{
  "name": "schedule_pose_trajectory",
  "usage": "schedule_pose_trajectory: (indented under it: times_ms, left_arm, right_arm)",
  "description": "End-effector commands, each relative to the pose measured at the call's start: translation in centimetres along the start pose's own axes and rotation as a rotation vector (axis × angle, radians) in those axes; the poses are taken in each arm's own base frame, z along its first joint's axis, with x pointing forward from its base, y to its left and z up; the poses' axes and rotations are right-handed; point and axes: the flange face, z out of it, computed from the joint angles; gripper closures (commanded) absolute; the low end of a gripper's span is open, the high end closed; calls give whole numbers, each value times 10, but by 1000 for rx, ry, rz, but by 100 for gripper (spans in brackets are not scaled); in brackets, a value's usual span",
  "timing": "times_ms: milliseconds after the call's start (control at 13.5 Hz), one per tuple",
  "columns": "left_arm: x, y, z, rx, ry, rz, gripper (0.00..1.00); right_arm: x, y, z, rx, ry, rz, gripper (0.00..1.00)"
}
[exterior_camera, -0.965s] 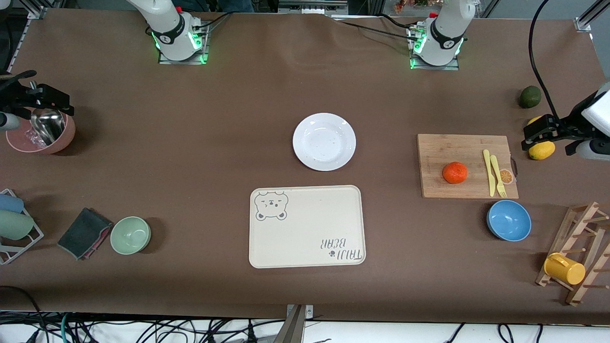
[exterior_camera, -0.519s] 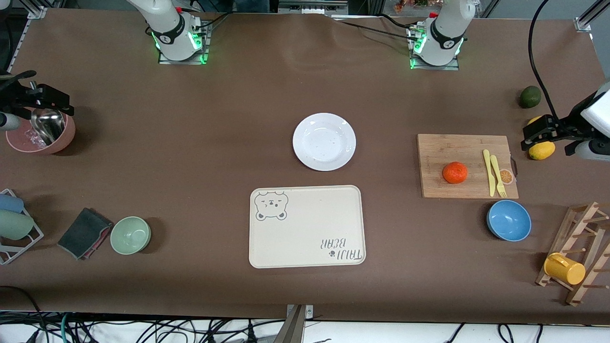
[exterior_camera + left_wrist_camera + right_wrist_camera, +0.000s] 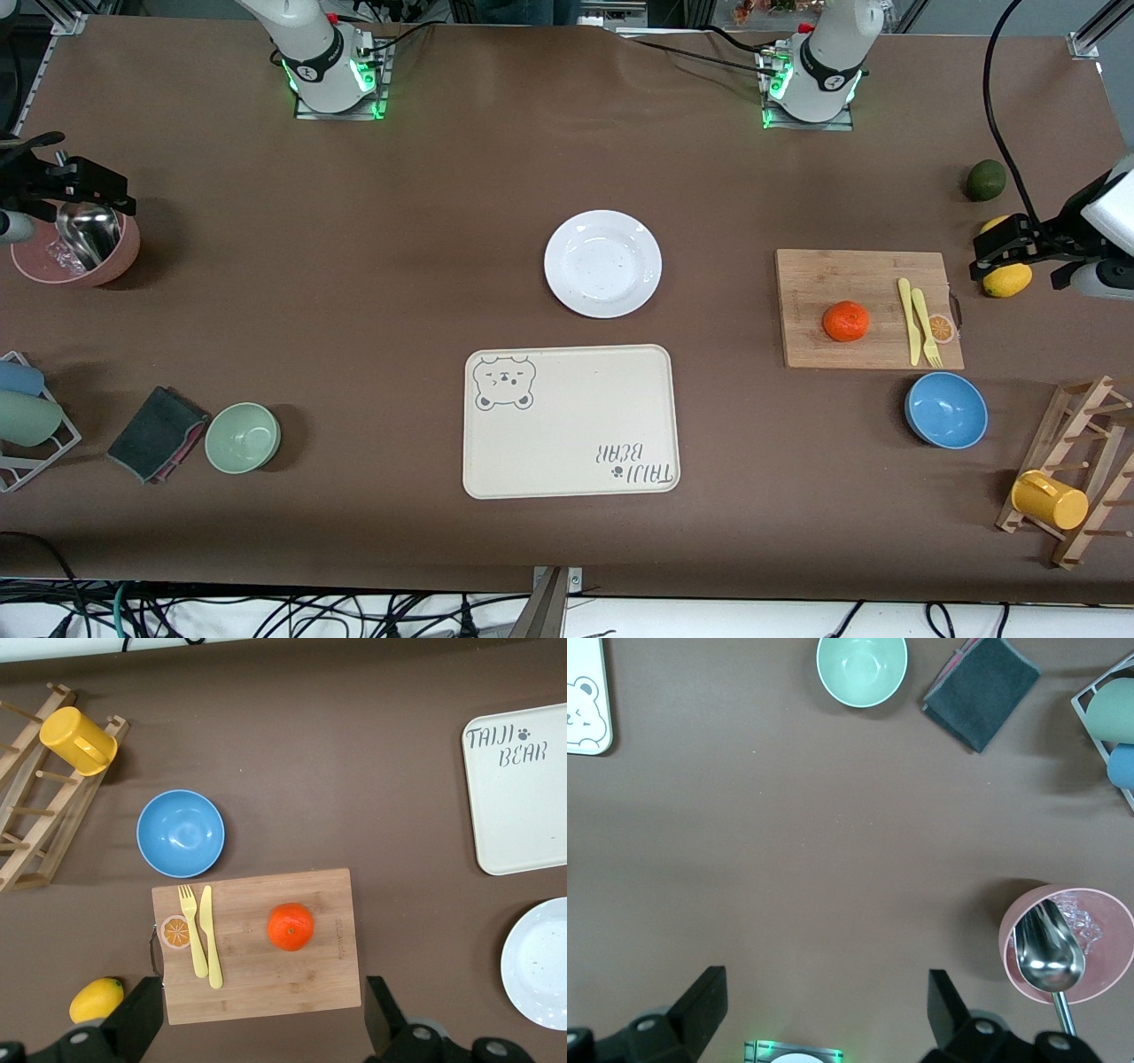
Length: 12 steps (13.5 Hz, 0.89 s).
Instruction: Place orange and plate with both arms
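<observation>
Orange and plate at rest on the counter [image 3: 354,266], both arms waiting.

The orange [image 3: 846,321] sat on the cutting board [image 3: 815,275]; the plate [image 3: 602,263] lay just farther than the bear tray [image 3: 567,425]. Left hand [image 3: 999,251] over the lemon [image 3: 1007,280] and right hand [image 3: 80,182] over the pink bowl [image 3: 120,257] were spread wide, empty.

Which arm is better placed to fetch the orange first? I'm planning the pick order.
Left, probably. The orange sits on the cutting board toward the left arm's end, and the left tool hangs open over the lemon beside that board. The right tool, also open, is over the pink bowl.
</observation>
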Motion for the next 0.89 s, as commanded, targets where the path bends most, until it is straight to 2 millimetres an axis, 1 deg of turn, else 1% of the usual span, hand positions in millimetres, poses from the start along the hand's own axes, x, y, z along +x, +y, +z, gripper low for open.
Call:
schedule_pose_trajectory:
  times_ms: [0,148,371,445,742,816]
  left_arm:
    - [2,-1,-5,-4,-1,17,0]
    - [2,0,-4,-4,-2,18,0]
    - [1,-4,-1,-9,-8,15,0]
    - [1,3,2,-3,-19,23,0]
    - [1,6,8,-4,-32,29,0]
    - [4,11,17,-5,-50,39,0]
  right_arm:
    - [-1,1,-5,17,3,7,0]
    - [-1,1,-5,17,3,7,0]
    - [-1,1,-5,17,1,7,0]
    - [-1,1,-5,17,0,7,0]
    - [-1,1,-4,17,-2,7,0]
    - [-2,0,-4,20,-5,5,0]
